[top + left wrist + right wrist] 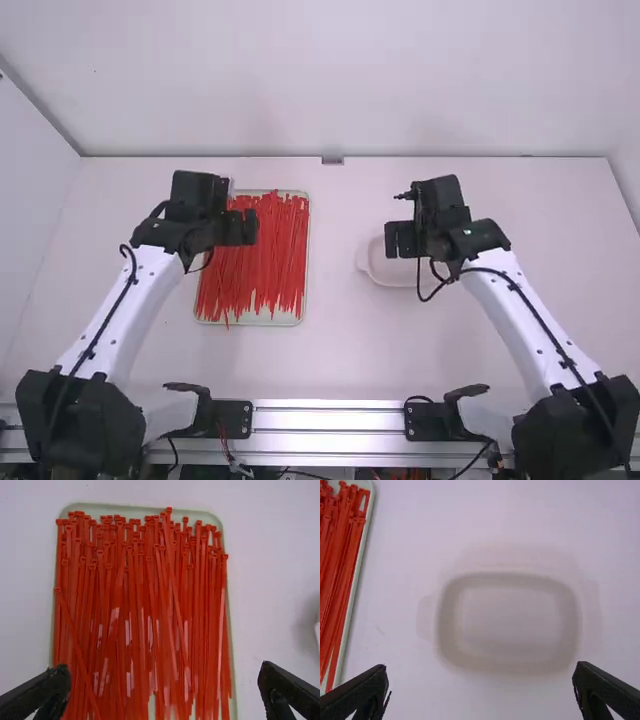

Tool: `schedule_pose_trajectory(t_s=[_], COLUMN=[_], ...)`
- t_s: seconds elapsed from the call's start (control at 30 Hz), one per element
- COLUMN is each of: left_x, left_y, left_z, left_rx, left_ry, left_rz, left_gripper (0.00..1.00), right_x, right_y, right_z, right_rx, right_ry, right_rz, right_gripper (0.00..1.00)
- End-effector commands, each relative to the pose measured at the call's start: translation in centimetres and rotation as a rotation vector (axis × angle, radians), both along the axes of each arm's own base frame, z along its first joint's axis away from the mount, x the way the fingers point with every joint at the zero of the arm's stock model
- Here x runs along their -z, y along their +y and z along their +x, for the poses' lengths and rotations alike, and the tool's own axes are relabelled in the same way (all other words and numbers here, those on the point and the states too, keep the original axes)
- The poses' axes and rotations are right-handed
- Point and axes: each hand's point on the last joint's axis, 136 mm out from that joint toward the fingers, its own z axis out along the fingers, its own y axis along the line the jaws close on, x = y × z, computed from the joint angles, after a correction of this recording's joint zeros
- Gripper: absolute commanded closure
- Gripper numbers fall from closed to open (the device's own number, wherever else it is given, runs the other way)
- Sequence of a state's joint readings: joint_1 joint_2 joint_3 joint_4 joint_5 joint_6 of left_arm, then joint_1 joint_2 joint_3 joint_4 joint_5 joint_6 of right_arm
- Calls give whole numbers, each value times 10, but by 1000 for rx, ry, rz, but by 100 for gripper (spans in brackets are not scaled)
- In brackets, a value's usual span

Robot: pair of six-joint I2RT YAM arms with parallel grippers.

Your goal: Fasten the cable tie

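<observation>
Red ties [145,610] lie in a loose pile, lengthwise on a pale green tray [140,507], left of table [340,330] centre. Left gripper [162,692] hovers over the pile, fingers wide apart, holding nothing. Right gripper [480,692] hovers over a white dish [507,625], fingers also wide apart and empty. Dish sits right of the tray, not touching it.

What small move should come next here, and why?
Probably lower the left gripper toward the edge of the red cable ties to pinch one: its fingers are open above the tray and hold nothing.
</observation>
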State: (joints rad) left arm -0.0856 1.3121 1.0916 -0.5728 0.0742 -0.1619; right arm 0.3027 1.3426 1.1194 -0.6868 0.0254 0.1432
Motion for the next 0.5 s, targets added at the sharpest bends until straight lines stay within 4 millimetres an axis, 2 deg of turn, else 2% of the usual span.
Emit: schedule_pose_trajectory(t_s=[0.0, 0.23, 0.47], left_x=[-13, -19, -3], left_y=[-3, -4, -8], left_z=[10, 29, 65], left_rx=[5, 21, 25], left_ry=[-39, -17, 51], left_rz=[9, 26, 34], left_gripper=[1, 1, 1], right_x=[-12, -11, -11], right_y=[10, 11, 13], right_z=[6, 6, 5], right_rx=[-14, -17, -22], right_ry=[-22, -21, -20], right_rz=[12, 8, 14], right_gripper=[1, 1, 1])
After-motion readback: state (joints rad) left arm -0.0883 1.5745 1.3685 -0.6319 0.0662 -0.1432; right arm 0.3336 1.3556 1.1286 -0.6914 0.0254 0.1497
